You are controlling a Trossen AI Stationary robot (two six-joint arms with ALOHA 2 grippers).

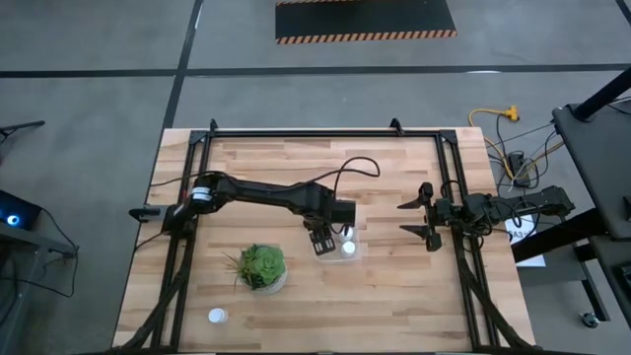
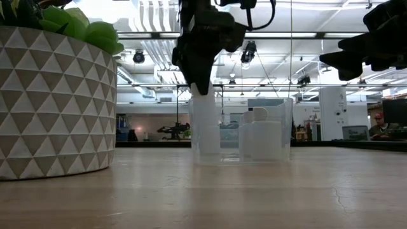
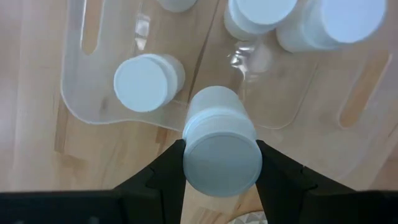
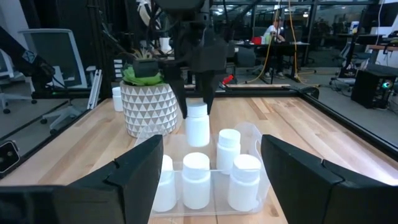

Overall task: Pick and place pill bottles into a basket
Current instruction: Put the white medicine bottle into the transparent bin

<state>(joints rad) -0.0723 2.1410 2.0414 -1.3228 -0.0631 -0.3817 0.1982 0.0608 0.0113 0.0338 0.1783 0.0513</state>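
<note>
My left gripper is shut on a white pill bottle over the plant-side edge of the clear basket. Several more white bottles stand upright in the basket. They also show in the left wrist view. One more bottle stands on the table near the front left corner. My right gripper is open and empty to the right of the basket, its fingers pointing at it. My left gripper pinches the bottle at its cap end between its two fingers, one on each side. The fingers come from above, pointing down. The bottle hangs upright below them, over the basket's edge; I cannot tell whether its base touches anything.
A green plant in a white patterned round pot stands just left of the basket, close to my left gripper. Black frame rails run along the table's left, right and far sides. Bare wood lies right of the basket.
</note>
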